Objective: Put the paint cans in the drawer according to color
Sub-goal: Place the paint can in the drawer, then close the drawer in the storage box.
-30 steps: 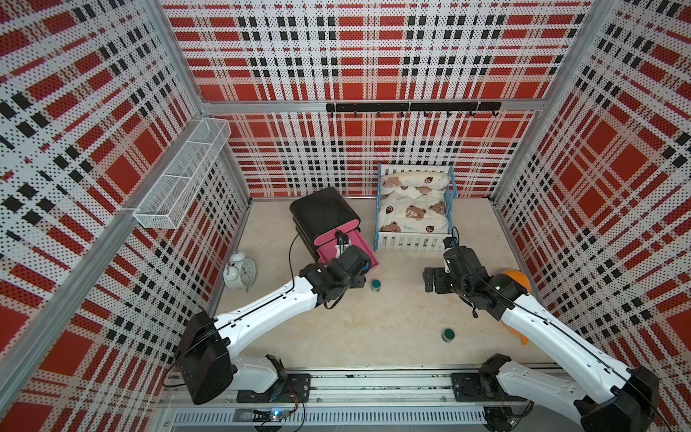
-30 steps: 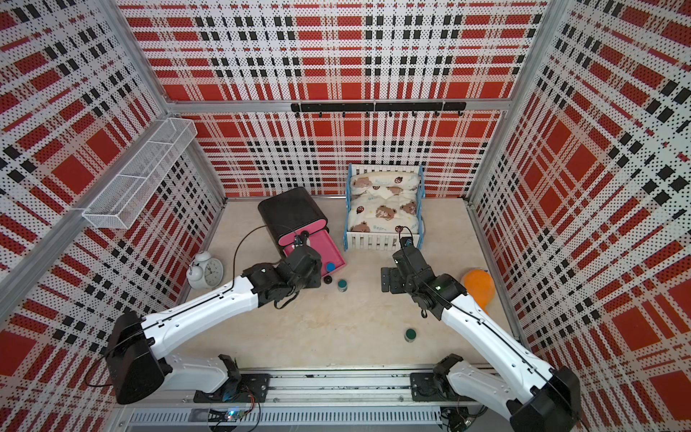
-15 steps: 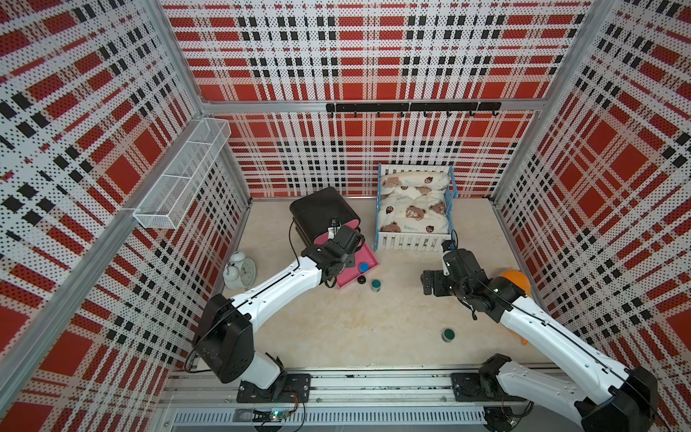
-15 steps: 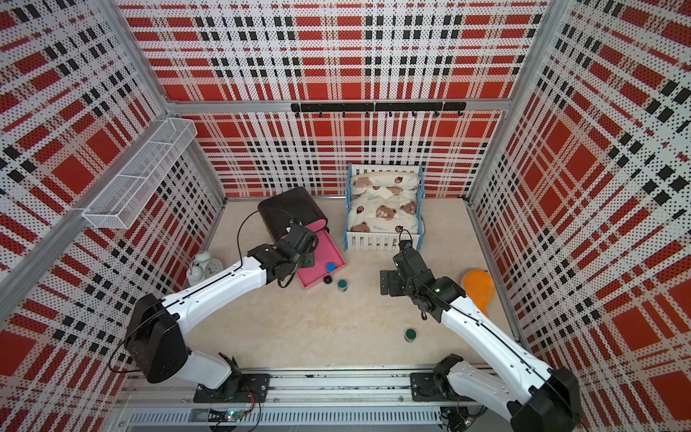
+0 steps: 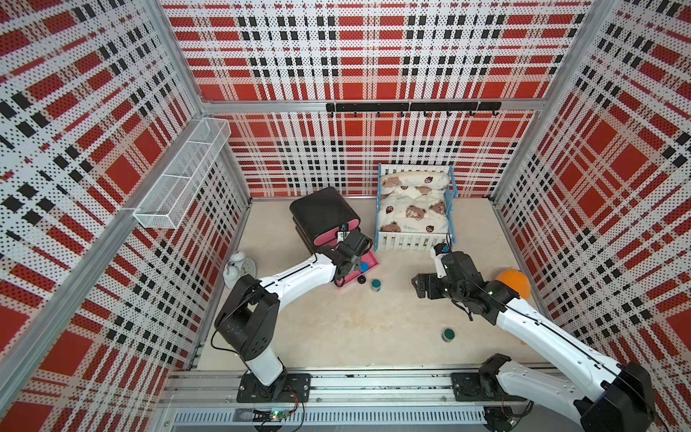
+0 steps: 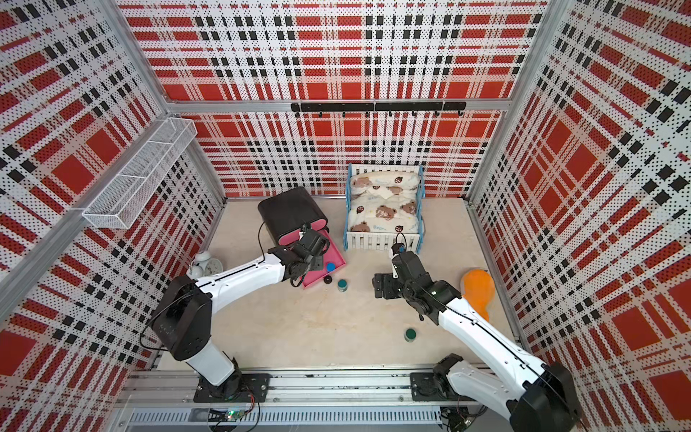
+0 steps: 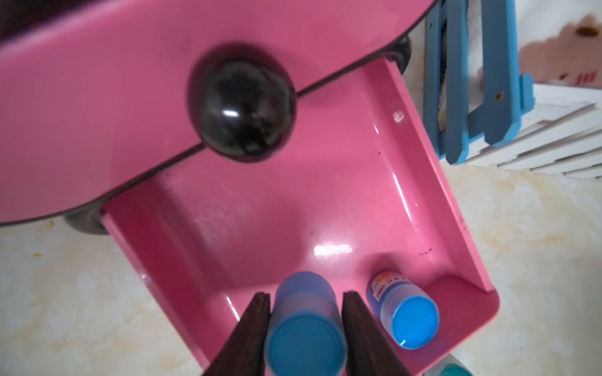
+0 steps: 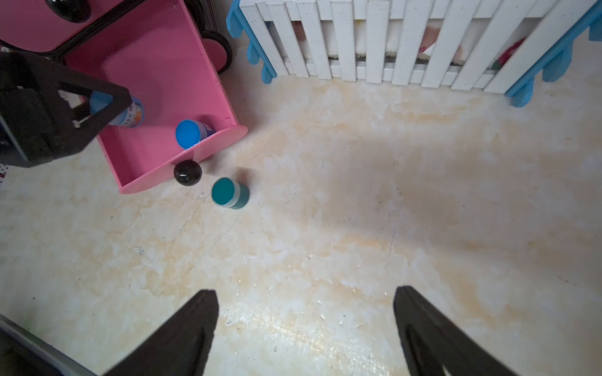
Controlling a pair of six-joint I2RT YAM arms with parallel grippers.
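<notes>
1. Pink plastic forms the tray of the bottom drawer [image 7: 433, 182], which stands pulled out of the black chest [image 5: 321, 213] onto the tabletop [image 5: 374, 336]. The drawers above it are shut, so only this compartment can receive anything.
2. The left end effector [image 7: 305, 296] is clamped on a blue paint can [image 7: 304, 328], with one finger on each side of its body and the lid towards the wrist camera. It hangs over the open tray, inside the front wall, which reads as a carry lined up for release into that drawer. I cannot tell whether the can's base touches the tray floor.
3. A second blue can [image 7: 405, 317] sits tilted in the tray's front corner, against the front wall. It explains the choice of compartment: blue joins blue.
4. Two teal cans are outside the chest. The nearer teal can [image 8: 228, 192] stands upright on the tabletop just beside the open drawer's black knob [image 8: 187, 172], not touching it. The farther teal can [image 5: 447, 334] stands well apart, towards the rail.
5. The right end effector [image 8: 306, 293] has its jaws spread with nothing between them, over bare tabletop in front of the toy bed [image 5: 413, 209]. In my judgement it stands clear of the drawer so the arms do not cross, and a teal can is its likely target.
6. No pink-lidded cans are visible. They may be inside a shut drawer, but that is hidden.
7. The main risk is that a release close to the tilted can could nudge it or leave both cans lying askew.
</notes>
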